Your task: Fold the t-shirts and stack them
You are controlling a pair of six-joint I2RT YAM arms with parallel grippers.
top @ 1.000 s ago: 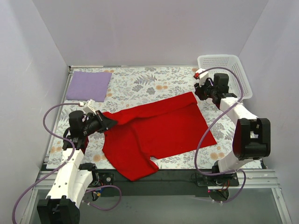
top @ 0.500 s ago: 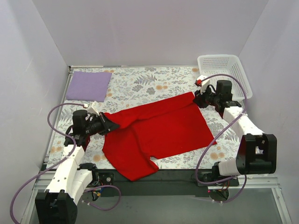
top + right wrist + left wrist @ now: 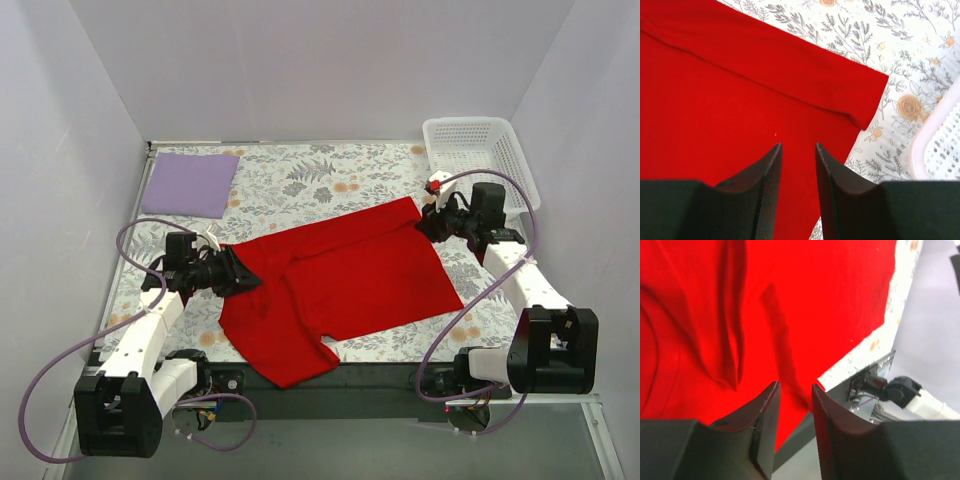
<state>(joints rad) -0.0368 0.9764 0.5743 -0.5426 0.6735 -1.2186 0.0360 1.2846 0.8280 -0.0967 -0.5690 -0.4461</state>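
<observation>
Two hands, slightly parted and empty: left hand [image 3: 243, 275] at the left edge of the red t-shirt [image 3: 345, 285], right hand [image 3: 426, 224] at its far corner. It lies spread on the bench [image 3: 330, 172]; probably limp and light, best pinched at corners. The lavender t-shirt [image 3: 190, 184] lies folded, far left.

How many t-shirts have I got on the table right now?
2. The red t-shirt lies spread across the middle; the lavender t-shirt sits folded at the far left corner.

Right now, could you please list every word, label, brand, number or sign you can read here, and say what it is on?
None: no readable text shows on the red t-shirt, the lavender t-shirt, the basket or the flowered table cover.
</observation>
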